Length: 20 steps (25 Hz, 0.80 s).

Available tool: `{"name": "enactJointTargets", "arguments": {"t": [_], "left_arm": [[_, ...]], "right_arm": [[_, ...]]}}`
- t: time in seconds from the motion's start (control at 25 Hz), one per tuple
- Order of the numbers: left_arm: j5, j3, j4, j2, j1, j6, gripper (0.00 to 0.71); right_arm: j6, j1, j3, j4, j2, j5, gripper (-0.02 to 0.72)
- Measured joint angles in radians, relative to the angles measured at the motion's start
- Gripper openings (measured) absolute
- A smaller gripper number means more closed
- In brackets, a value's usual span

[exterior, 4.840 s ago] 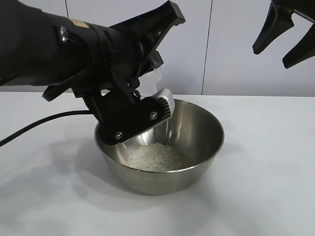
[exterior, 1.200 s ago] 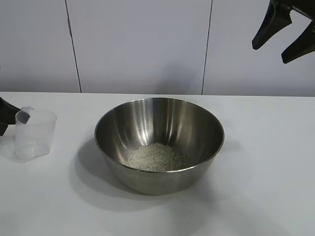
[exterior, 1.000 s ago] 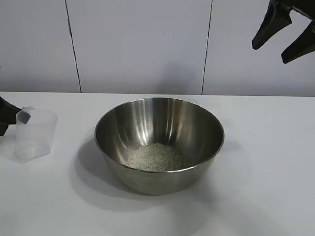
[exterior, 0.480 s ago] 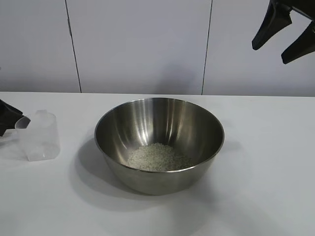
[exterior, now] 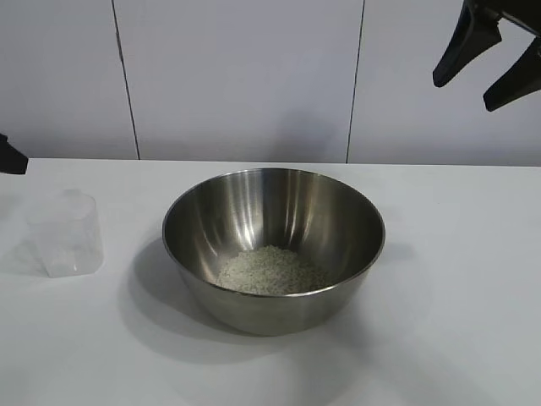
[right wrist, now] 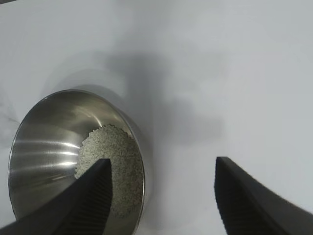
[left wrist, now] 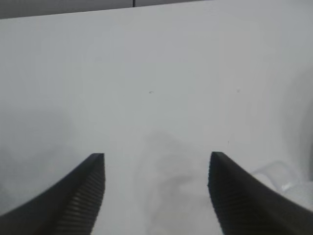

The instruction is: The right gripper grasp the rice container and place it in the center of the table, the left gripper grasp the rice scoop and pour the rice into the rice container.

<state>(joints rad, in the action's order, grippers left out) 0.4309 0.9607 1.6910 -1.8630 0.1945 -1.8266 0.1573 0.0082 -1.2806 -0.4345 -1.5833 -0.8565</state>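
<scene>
1. On the table [exterior: 456,321], near its middle, the bowl [exterior: 274,247] is sitting upright, its thin rim facing up
2. Inside the bowl, the rice [exterior: 272,271] is lying as a loose whitish heap on the bottom; the right wrist view is showing the same heap [right wrist: 108,166] against the steel wall [right wrist: 44,147]
3. Left of the bowl in the exterior view, the scoop [exterior: 66,233] is standing on the table, apart from the bowl and touching no gripper; whether any grains are sitting in it I cannot tell
4. At the far left edge of the exterior view, only a dark tip of the left gripper [exterior: 12,157] is showing, above and behind the scoop and clear of it
5. From the left wrist view, the left gripper [left wrist: 156,196] is hanging over the table [left wrist: 156,73] with its two fingers [left wrist: 78,196] standing wide apart and nothing between them; a pale clear shape at the edge of that view is lying just beside one finger, and it may be the scoop, though I cannot be sure
6. Up at the top right of the exterior view, the right gripper [exterior: 489,66] is hovering well above the table, off to the right of the bowl
7. Seen from its own wrist, the right gripper [right wrist: 161,196] is spreading its fingers [right wrist: 244,196] apart and gripping nothing, with the bowl below it
</scene>
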Motion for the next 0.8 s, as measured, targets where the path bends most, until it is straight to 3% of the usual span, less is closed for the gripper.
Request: {"name": "enactJointTargets", "arguments": {"t": [0.2,0.32,0.44,0.56,0.68,0.8], "left_arm": [[0.148,0.053,-0.024,0.005,0.0,0.352,0.548],[0.205,0.133,-0.217,0.023,-0.028,0.536,0.482],[0.234,0.242,-0.525,0.056,-0.11,0.783,0.43],[0.277,0.37,-0.862,0.076,-0.222,1.064,0.428],[0.336,0.476,-1.137,0.076,-0.333,1.324,0.489],[0.385,0.537,-1.271,0.076,-0.413,1.511,0.563]], "right_arm": [[0.0,0.0,0.0,0.0,0.0,-0.013,0.422],[0.0,0.0,0.0,0.0,0.0,-0.02,0.422],[0.0,0.0,0.0,0.0,0.0,-0.035,0.422],[0.0,0.0,0.0,0.0,0.0,-0.044,0.422],[0.0,0.0,0.0,0.0,0.0,-0.063,0.422],[0.0,0.0,0.0,0.0,0.0,-0.077,0.422]]}}
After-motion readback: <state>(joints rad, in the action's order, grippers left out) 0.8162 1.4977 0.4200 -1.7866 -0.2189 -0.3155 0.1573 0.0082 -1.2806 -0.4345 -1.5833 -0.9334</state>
